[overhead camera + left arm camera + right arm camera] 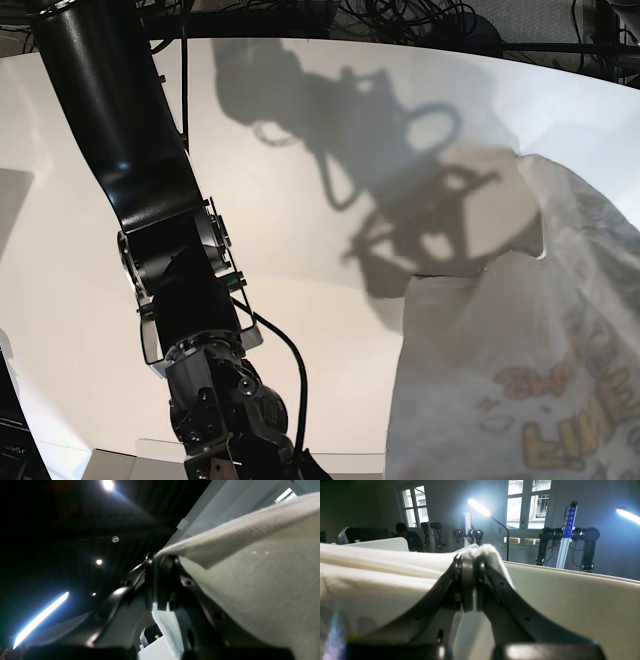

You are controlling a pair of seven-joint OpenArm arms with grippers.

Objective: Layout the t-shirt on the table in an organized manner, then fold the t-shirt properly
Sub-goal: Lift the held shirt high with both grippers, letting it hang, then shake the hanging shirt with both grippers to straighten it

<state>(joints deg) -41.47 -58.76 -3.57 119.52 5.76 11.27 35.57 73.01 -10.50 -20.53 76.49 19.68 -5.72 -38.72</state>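
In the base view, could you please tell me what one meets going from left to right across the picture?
The black right arm reaching down over the white table → the arm's dark shadow on the tabletop → the t-shirt, lifted, its coloured print showing through the cloth at the right edge.

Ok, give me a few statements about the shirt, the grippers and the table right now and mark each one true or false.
1. The left gripper is shut on the t-shirt. True.
2. The right gripper hangs open with nothing in it. False: it is shut on a fold of white cloth.
3. The t-shirt lies neatly folded on the table. False: it hangs unfolded at the right of the base view.
4. Coloured print shows on the t-shirt in the base view. True.
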